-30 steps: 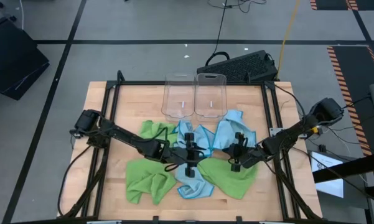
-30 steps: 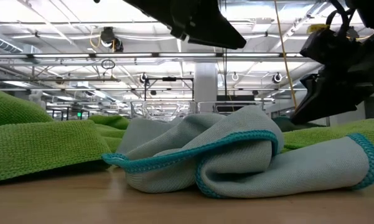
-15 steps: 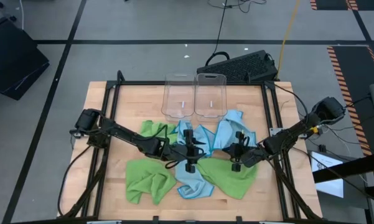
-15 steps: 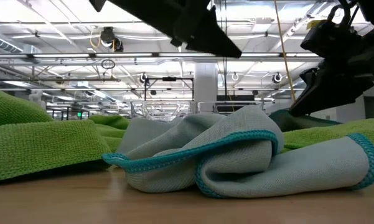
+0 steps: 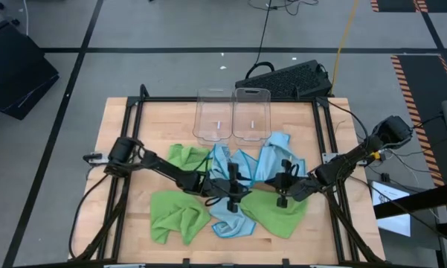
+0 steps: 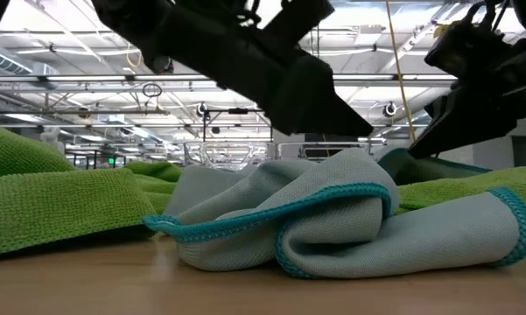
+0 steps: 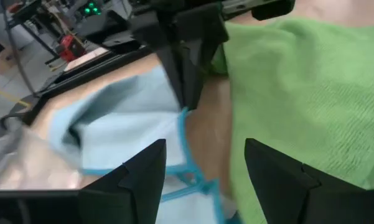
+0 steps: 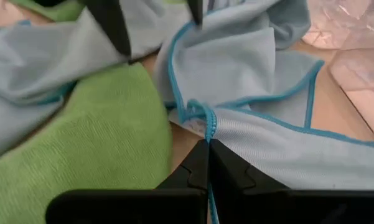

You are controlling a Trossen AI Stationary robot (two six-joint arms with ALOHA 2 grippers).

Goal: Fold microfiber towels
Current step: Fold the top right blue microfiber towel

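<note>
1. Two clear plastic bins [image 5: 233, 115] are standing side by side at the far edge of the wooden desk [image 5: 115, 138], touching each other.
2. Several microfiber towels [image 5: 230, 197], light blue and lime green, are lying crumpled in a loose pile in front of the bins.
3. The left gripper [image 5: 238, 195] is hovering over the middle of the pile, above a light blue towel [image 5: 227, 222].
4. The right gripper [image 5: 283, 184] is sitting at the pile's right side, where a blue towel [image 5: 271, 158] is meeting a green towel [image 5: 283, 216].
5. A black case [image 5: 286, 78] is lying on the floor beyond the desk.
</note>
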